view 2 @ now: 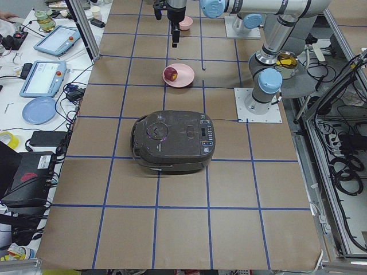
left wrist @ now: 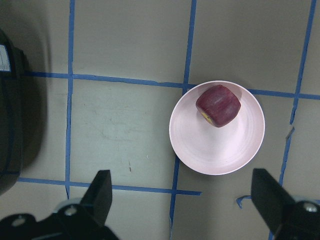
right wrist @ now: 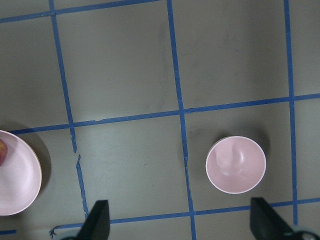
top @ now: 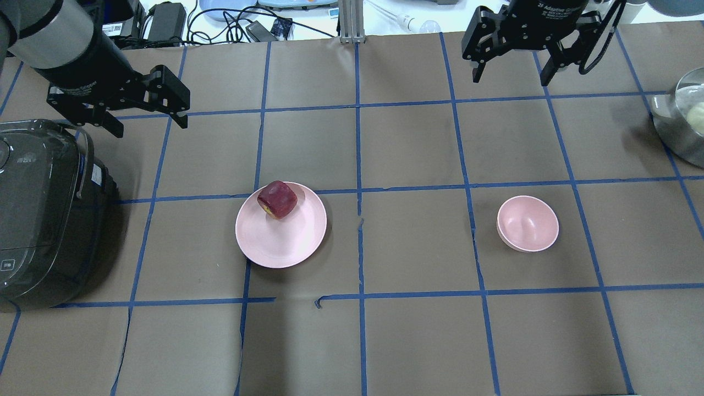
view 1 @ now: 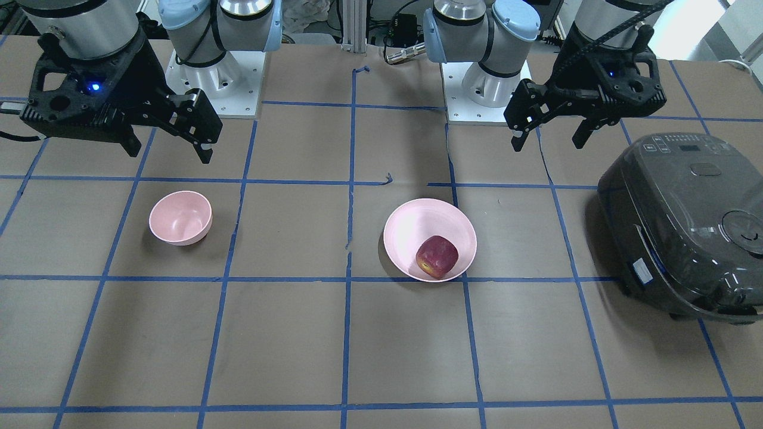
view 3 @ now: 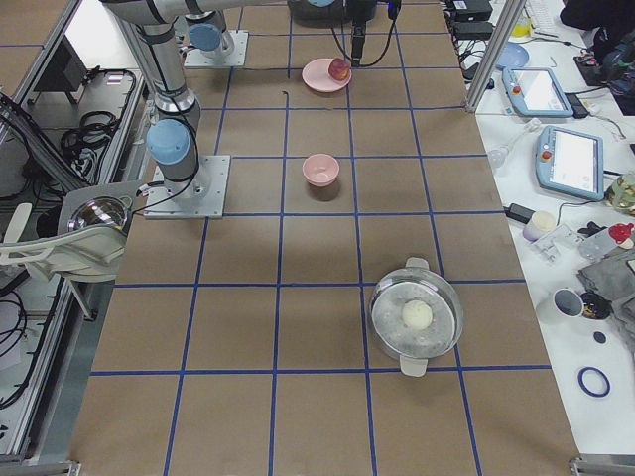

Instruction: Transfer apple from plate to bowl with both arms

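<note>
The dark red apple (top: 277, 199) lies on the far side of the pale pink plate (top: 280, 242), left of the table's centre; it also shows in the left wrist view (left wrist: 218, 105) and the front view (view 1: 437, 256). The small pink bowl (top: 527, 223) stands empty on the right side and shows in the right wrist view (right wrist: 235, 164). My left gripper (top: 151, 126) is open and empty, held high, left of and behind the plate. My right gripper (top: 511, 80) is open and empty, held high behind the bowl.
A dark grey rice cooker (top: 38, 214) stands at the table's left end, close under the left arm. A metal pot (top: 682, 118) with a pale ball in it stands at the right edge. Blue tape lines grid the brown table.
</note>
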Motion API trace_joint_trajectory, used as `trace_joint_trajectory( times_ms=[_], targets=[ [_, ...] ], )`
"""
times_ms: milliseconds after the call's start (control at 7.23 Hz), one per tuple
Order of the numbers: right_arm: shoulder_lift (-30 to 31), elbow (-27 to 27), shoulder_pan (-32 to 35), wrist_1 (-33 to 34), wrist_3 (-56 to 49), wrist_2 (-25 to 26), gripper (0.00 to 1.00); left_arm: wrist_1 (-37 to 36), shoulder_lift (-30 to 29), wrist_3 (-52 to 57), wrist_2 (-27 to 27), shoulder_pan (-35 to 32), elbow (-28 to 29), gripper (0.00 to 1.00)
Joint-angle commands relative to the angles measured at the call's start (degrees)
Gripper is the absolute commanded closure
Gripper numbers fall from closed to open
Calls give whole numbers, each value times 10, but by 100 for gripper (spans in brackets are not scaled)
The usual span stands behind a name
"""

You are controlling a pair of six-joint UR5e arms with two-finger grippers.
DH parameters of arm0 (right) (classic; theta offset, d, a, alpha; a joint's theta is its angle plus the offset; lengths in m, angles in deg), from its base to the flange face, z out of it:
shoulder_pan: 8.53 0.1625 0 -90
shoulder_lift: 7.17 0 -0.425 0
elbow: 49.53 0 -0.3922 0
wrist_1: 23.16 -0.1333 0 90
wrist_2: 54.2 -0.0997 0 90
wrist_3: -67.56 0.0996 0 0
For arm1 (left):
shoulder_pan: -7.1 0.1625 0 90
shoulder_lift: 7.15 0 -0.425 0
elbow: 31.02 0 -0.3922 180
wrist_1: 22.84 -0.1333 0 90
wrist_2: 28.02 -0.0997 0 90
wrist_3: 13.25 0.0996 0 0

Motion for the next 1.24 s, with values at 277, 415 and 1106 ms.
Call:
trace_joint_trajectory(
  times_ms=[277,415,1106],
  targets=[
    [-13,-39,-90,8,-139,3,4,-87,-66,-190,9,-36,-32,0],
    [-13,-83,-135,10,-166,1,4,-123,-98,-289,8,-54,-43,0],
    [-16,-418,-181,368,-220,41,13,-221,-211,-429,64,-95,-79,0]
  ],
)
